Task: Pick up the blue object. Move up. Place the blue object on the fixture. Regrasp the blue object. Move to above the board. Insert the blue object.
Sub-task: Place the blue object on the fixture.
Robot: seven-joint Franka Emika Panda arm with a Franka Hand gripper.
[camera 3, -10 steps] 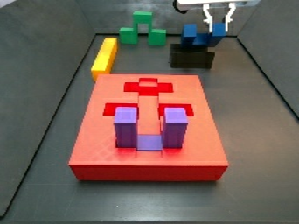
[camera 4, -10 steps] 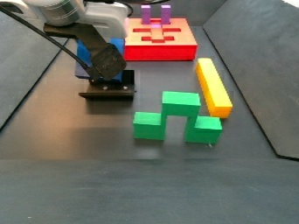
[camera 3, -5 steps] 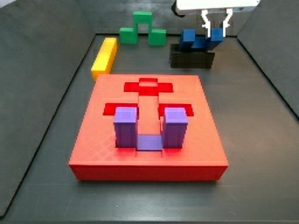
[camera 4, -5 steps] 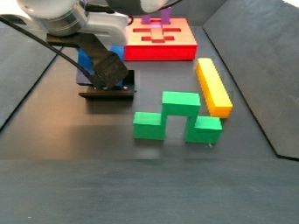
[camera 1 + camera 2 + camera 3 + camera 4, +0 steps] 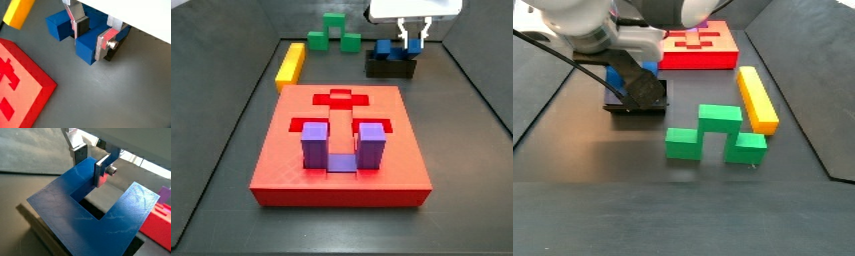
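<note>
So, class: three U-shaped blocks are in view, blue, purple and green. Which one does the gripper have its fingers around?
The blue object, resting on the fixture. The gripper straddles one of its arms. The purple block sits in the board; the green block lies on the floor.

Silver pincer (image 5: 93, 34) astride the dark blue object (image 5: 89, 47) on the black fixture (image 5: 392, 67); red board (image 5: 341, 150).

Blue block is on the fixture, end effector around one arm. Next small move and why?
Probably open the end effector to release the blue object's arm. In both wrist views the fingers straddle that arm, closed on it, and the block is already on the fixture.
</note>
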